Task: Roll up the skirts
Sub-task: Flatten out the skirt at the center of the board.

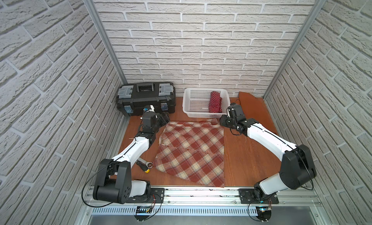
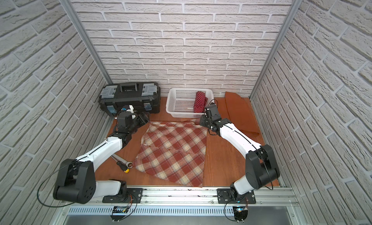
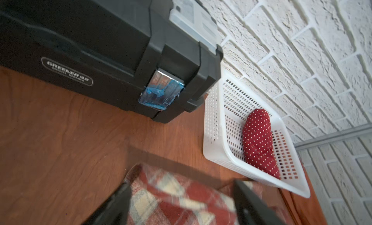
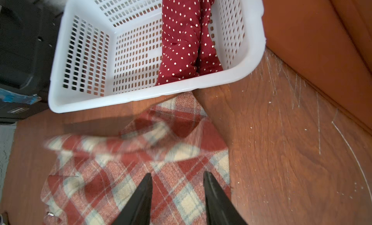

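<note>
The red-and-cream plaid skirt [image 1: 191, 151] [image 2: 173, 153] lies spread flat in the middle of the wooden table. My left gripper [image 1: 164, 118] [image 3: 181, 195] hovers at its far left corner, jaws wide apart, with blurred plaid cloth [image 3: 171, 197] loose under them. At the far right corner my right gripper [image 1: 223, 121] [image 4: 177, 173] is open just above the cloth [image 4: 120, 183], holding nothing. The dark red polka-dot skirt [image 1: 215, 102] [image 4: 181, 42] lies rolled in the white basket [image 1: 205, 114] [image 4: 141, 95]. The rust-orange skirt [image 1: 249, 101] [image 2: 239, 113] lies flat at the back right.
A black toolbox [image 1: 146, 99] [image 3: 100, 52] stands at the back left, close to my left gripper. A wrench and a yellow-tipped screwdriver [image 1: 145, 165] lie beside the plaid skirt's left edge, under my left arm. Brick walls close in three sides.
</note>
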Robot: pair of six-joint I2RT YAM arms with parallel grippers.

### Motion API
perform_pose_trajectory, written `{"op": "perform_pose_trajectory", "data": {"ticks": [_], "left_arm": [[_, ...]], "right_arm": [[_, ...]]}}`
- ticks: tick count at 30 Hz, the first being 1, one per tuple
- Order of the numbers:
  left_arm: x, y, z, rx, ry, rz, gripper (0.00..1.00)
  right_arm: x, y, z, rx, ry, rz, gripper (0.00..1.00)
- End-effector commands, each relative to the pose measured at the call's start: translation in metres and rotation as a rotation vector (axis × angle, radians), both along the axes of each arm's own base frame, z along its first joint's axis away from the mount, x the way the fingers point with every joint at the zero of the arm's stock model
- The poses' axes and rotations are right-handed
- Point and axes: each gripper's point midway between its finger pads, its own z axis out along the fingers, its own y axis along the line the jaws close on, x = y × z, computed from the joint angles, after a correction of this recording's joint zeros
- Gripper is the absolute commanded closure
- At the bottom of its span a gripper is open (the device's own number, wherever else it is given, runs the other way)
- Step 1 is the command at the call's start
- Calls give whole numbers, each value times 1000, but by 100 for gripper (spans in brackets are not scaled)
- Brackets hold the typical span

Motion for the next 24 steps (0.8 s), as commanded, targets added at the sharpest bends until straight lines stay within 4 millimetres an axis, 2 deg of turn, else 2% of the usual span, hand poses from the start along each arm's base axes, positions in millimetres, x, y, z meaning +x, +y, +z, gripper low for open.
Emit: {"op": "perform_pose_trajectory", "data": {"ticks": [1,5,7,9,11,12,14,15,16,17,20,22,23,24], "left_arm": [[-32,-4,2,-16,21,-10,2],[-102,-7,-55,-8,205,23,2],[-135,-9,-79,-26,260,32,2],[-160,-7,-95,-63,295,51,6],[-179,-2,-110,-82,329,71,16],[-184,-4,-113,-85,329,60,23],[-194,-4,-121,-92,344,54,44],[-197,-5,-124,-94,351,45,58],[-200,-7,-127,-88,362,36,82],[-202,-8,-131,-79,373,27,100],[-203,-15,-138,-60,407,-1,100],[-203,-20,-145,-34,447,-19,99],[-202,-24,-148,-17,466,-33,81],[-201,-27,-153,1,492,-45,72]], "right_arm": [[-41,2,-6,-28,36,37,54],[-106,2,-51,-48,150,82,50],[-131,7,-67,-27,191,112,50],[-150,19,-77,10,220,150,55],[-169,35,-89,27,267,193,56],[-177,37,-96,20,297,200,56],[-195,35,-114,-27,373,203,52],[-202,31,-121,-56,399,196,50],[-210,25,-128,-88,425,189,47],[-216,19,-132,-115,443,182,44],[-230,2,-138,-150,476,146,40],[-233,0,-141,-131,471,137,37],[-231,3,-144,-117,461,143,37],[-230,7,-147,-101,455,153,37]]}}
